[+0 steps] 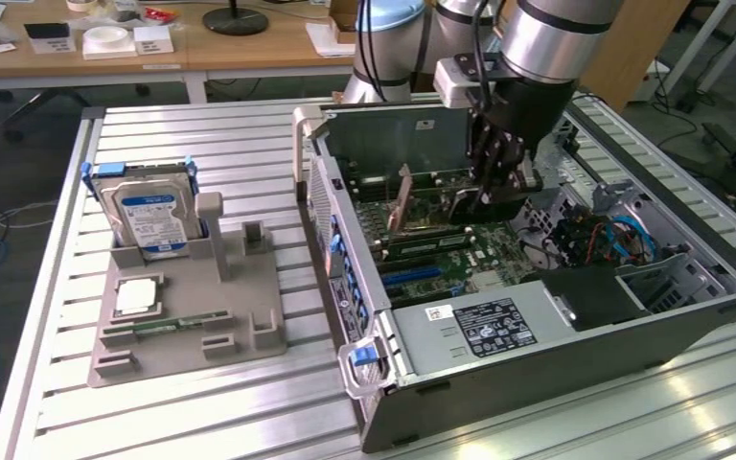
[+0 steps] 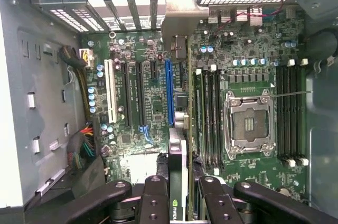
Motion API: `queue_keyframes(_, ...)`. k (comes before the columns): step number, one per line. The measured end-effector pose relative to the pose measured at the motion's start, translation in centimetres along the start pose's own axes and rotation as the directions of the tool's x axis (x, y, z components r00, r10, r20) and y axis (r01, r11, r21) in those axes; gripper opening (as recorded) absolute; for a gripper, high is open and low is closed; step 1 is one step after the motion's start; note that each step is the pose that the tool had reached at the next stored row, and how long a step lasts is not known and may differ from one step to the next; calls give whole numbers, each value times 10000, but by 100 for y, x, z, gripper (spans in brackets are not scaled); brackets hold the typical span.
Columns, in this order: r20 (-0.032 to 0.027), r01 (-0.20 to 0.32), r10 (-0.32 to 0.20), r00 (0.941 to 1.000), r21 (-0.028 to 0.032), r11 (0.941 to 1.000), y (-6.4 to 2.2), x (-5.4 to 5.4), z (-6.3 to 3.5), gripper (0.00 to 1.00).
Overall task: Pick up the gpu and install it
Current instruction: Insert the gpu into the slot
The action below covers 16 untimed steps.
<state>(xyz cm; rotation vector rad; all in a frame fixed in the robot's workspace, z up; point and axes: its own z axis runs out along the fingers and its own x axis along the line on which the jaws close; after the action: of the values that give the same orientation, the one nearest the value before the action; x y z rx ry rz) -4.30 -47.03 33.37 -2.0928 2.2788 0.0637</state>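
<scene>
One ribbed aluminium tabletop [image 1: 189,422] carries the open grey steel computer case [image 1: 573,335] in the right half of the exterior view. The pick-up looks done. Inside the case, the graphics card [image 1: 405,199] stands on edge over the green motherboard [image 2: 153,102], a thin board with a silver bracket, just beside the long blue slot [image 2: 168,92]. I cannot tell whether it is seated. The black jointed hand [image 2: 182,203], closed partway, clamps the card's end. At the exterior view's left, a shiny hard drive [image 1: 150,216] stands in a matte grey plastic holder [image 1: 176,331].
</scene>
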Motion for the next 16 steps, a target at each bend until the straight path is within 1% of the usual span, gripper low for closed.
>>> queue_keyframes(3,1,111,-111,9999,-7,9999,16,5,54,27)
queue_keyframes(11,2,604,-604,9982,-38,9982,36,13,164,27)
queue_keyframes(16,1,686,-686,9976,-45,9976,39,14,176,27)
